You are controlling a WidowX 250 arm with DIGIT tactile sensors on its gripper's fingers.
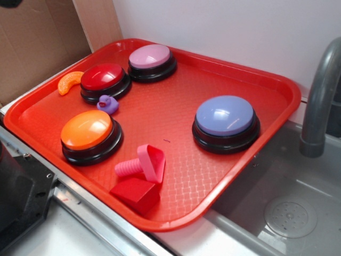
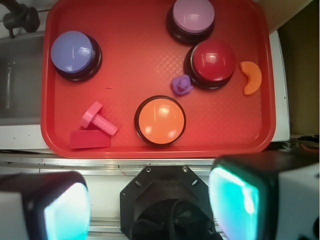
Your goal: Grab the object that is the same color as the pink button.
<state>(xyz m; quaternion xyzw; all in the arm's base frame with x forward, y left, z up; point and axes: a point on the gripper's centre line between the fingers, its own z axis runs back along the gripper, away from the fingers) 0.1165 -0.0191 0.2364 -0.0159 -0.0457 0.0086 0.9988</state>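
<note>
One red tray (image 1: 277,85) holds four domed buttons, each on a black base: one pink button (image 1: 152,57), one red button (image 1: 103,78), one orange button (image 1: 88,130) and one lavender-blue button (image 1: 225,117). Taking the orange button as landmark, the single pink toy bolt (image 1: 144,164) lies on its side just beside it toward the tray's near rim, its wide head touching one red wedge block (image 1: 136,193). One small purple toy (image 1: 107,103) sits between the orange and red buttons, against the red one. One orange curved piece (image 1: 69,82) lies beyond the red button by the tray's edge. In the wrist view the claw (image 2: 150,205) hangs outside the tray, past the orange button, its two pads spread wide apart and empty. A grey faucet (image 1: 319,96) stands over the sink (image 1: 287,213).
</note>
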